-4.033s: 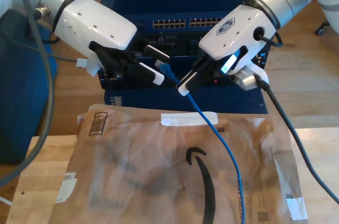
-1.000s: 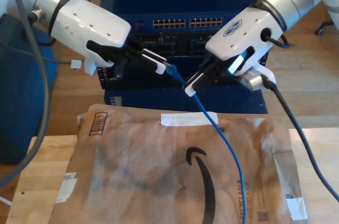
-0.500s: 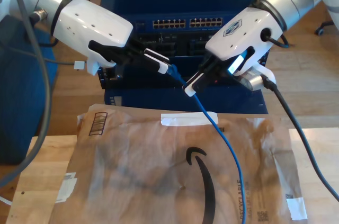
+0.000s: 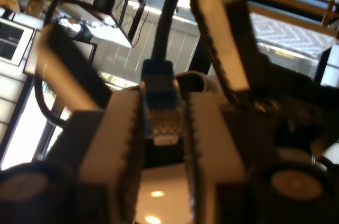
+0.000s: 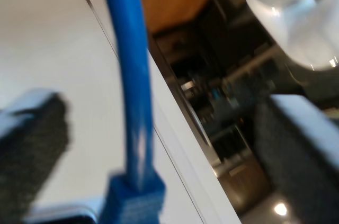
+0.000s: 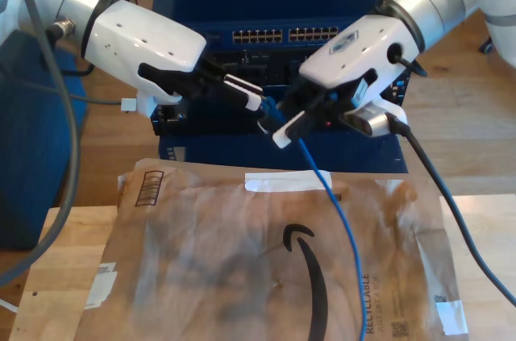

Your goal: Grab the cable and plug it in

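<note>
On the exterior view's left, my first gripper (image 6: 252, 96) is clamped on the plug (image 4: 161, 113) of the cable (image 6: 332, 200). The first wrist view shows the plug pinched squarely between both pads, its contacts facing the camera and the blue cord running straight out ahead of the jaws.

Just ahead of those jaws, my second gripper (image 6: 290, 119) has edged in from the exterior view's right over the last half second. It was a little apart from my first gripper and now sits just beside it, almost fingertip to fingertip. In the second wrist view its jaws stand apart. The cable passes between them, close to one pad (image 5: 34, 144) and clear of the other, so it is cradled, not squeezed.

Below my second gripper the cable hangs down over the brown paper envelope (image 6: 242, 260).

Behind both grippers stands the network switch (image 6: 282, 35) with its rows of ports, and the plug is not yet in any of them.

I judge this to be the end of a handover near the plug. The plug needs steadying and aiming before it can be pushed into a port
</note>
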Action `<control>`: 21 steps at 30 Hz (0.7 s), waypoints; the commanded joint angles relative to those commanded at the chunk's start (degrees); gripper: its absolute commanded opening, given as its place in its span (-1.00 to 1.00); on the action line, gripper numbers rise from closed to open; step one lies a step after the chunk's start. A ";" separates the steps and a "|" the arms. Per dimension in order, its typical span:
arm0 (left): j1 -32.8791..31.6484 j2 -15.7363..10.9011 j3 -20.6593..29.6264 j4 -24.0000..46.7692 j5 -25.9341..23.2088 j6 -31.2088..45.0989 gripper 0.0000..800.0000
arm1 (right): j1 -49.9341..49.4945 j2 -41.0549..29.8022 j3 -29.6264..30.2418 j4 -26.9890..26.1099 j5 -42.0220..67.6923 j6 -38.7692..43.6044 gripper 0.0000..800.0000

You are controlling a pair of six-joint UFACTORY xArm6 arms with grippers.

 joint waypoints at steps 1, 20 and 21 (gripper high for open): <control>0.00 -0.09 0.00 0.00 0.00 0.00 -0.99 | -0.44 -0.35 -0.26 -0.09 -0.79 -0.18 0.84; 10.02 15.91 1.05 -16.97 18.11 -11.08 -0.99 | -1.32 -26.20 7.47 -8.88 -25.32 -1.58 0.99; 10.37 16.97 1.05 -18.11 19.25 -11.69 -0.99 | -1.23 -27.69 8.26 -8.88 -25.58 -3.69 0.99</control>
